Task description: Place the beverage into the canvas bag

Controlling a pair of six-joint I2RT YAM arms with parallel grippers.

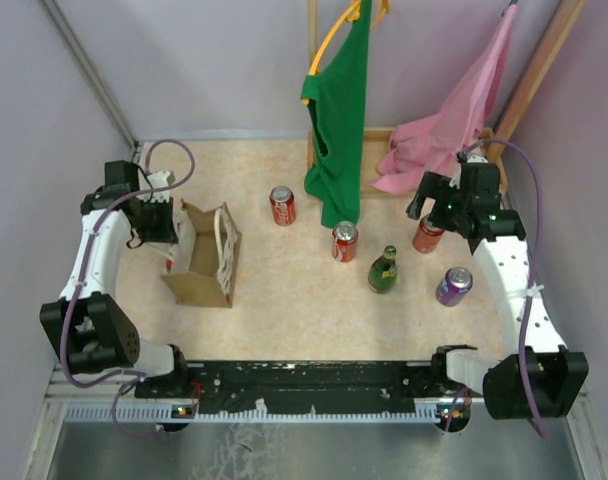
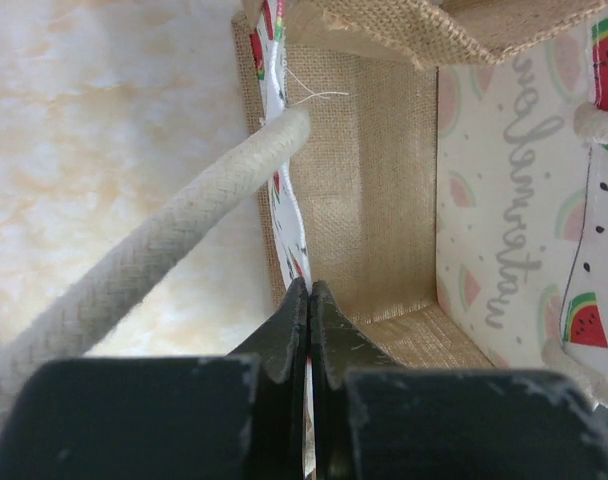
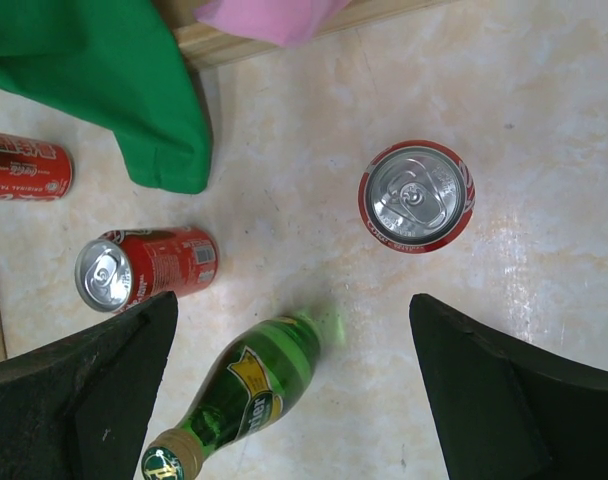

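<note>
Your left gripper (image 2: 309, 290) has its jaws pinched together on the top edge of a side wall of the canvas bag (image 2: 364, 200). The mouth gapes just ahead of the jaws and to their right, and a rope handle (image 2: 184, 220) arcs off to their left. The bag is likely soft and light, so it will sag or slide unless you hold that wall taut. Aim any drop at the burlap floor, away from the handles.

Your right gripper (image 3: 292, 305) hangs with its jaws spread wide and nothing between them. An upright red can (image 3: 416, 195) stands ahead of the jaws, nearer the right finger. That is probably your beverage: rigid, smooth, heavy if full, thin-walled. Take it round the mid-body, squarely, without crushing. A green bottle (image 3: 249, 385) stands upright between the fingers, nearer the left one, and could tip if nudged. Another can (image 3: 149, 268) sits just ahead of the left finger. Beyond it hangs a green cloth (image 3: 104, 90), so lift before carrying across.
</note>
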